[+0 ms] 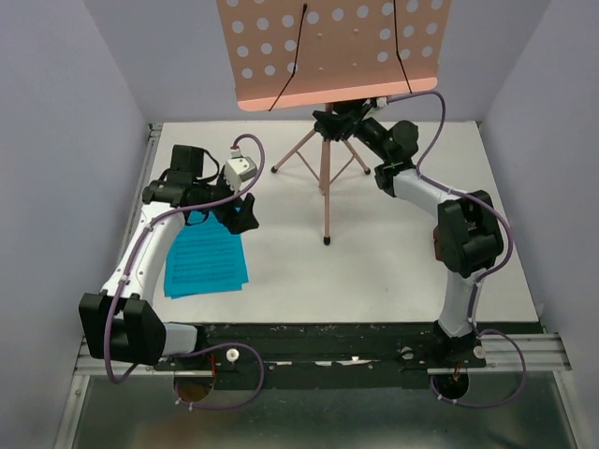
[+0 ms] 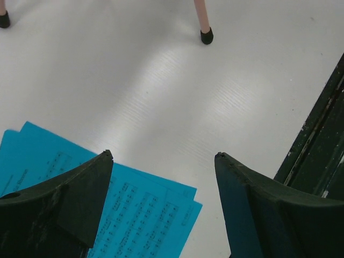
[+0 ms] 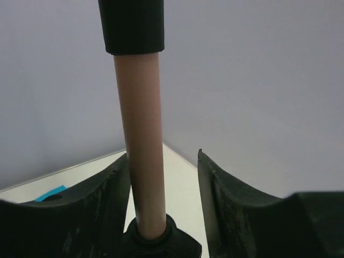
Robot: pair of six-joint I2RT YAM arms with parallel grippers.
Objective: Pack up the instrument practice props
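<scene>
1. The music stand (image 1: 332, 47) stands upright at the far side of the table (image 1: 393, 262) on its three legs.
2. The right gripper (image 3: 162, 153) is placed around the stand's pole (image 3: 141, 134), just under a black collar (image 3: 131, 24). Its jaws are apart: the pole lies against one finger and a gap shows at the other, so nothing is clamped.
3. The blue sheets (image 1: 206, 262) lie flat on the table in front of the left arm. The left gripper (image 2: 161, 156) hovers over their edge with the jaws wide apart and holds nothing.
4. The step in hand seems to be taking hold of the stand; the sheets are not yet picked up.
5. Next, the right jaws probably need to close squarely on the pole before any lift, because such a tall stand could tip easily.
</scene>
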